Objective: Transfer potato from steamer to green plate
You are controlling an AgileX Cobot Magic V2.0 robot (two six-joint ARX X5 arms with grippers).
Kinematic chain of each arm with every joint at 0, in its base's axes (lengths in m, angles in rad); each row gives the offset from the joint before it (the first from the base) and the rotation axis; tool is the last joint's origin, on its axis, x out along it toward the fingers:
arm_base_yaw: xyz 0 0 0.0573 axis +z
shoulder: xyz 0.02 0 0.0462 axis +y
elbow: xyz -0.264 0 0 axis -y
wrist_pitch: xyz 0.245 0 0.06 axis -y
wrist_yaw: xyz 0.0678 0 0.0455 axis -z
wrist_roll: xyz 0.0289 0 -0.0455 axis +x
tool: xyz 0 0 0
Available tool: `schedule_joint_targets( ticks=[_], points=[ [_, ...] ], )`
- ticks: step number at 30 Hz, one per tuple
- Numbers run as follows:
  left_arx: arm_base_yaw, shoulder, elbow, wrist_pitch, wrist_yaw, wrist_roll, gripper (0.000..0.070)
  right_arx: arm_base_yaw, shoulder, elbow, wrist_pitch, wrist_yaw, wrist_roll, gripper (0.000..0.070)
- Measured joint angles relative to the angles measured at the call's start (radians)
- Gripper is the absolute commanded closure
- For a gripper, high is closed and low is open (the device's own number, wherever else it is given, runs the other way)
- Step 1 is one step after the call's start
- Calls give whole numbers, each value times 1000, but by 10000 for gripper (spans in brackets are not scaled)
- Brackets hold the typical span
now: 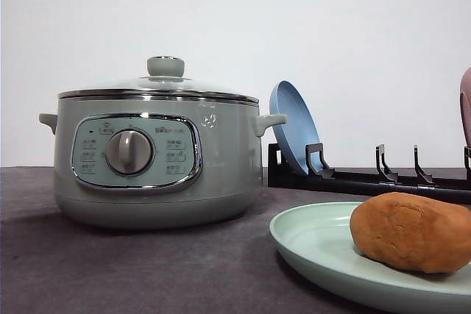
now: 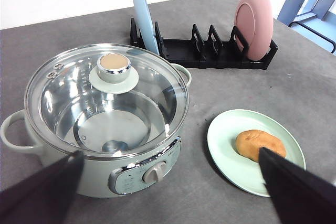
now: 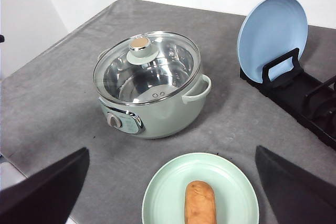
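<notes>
The potato (image 1: 412, 232) lies on the green plate (image 1: 309, 237) at the front right of the table, with nothing holding it. The steamer (image 1: 221, 174) stands to the left with its glass lid (image 1: 158, 87) on. In the left wrist view the steamer (image 2: 94, 169) looks empty through the lid, and the potato (image 2: 260, 144) rests on the plate (image 2: 226, 135) beside it. My left gripper (image 2: 169, 152) hangs high above both, open wide. My right gripper (image 3: 171, 149) is also open, high over the plate (image 3: 163, 192) and potato (image 3: 200, 202).
A black dish rack (image 1: 368, 180) runs along the back right of the table. A blue plate (image 1: 294, 126) stands upright in its left end and a pink plate (image 2: 254, 22) in its right end. Grey table cloth (image 1: 110, 270) lies bare in front of the steamer.
</notes>
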Motion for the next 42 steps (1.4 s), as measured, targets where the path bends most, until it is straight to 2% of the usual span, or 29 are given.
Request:
schedule_joint_targets(
  ticks=[1, 2, 26, 28, 30, 37, 39, 42],
  points=[
    [0, 0, 0, 0, 0, 0, 670, 0, 0, 0, -2, 0, 0, 566],
    [0, 0, 0, 0, 0, 0, 688, 0, 0, 0, -5, 0, -1, 691],
    [17, -9, -8, 26, 0, -1, 683, 0, 0, 0, 8, 0, -12, 681],
    [52, -28, -37, 53, 1, -1, 683, 0, 0, 0, 8, 0, -12, 681],
    [106, -71, -98, 129, 5, -1, 683, 0, 0, 0, 8, 0, -12, 681],
    [378, -324, -494, 523, 7, -2, 683, 0, 0, 0, 8, 0, -12, 681],
    [430, -395, -598, 570, 7, -2, 683, 0, 0, 0, 8, 0, -12, 681],
    [471, -485, -727, 574, 5, -1, 683, 0, 0, 0, 8, 0, -12, 681]
  ],
)
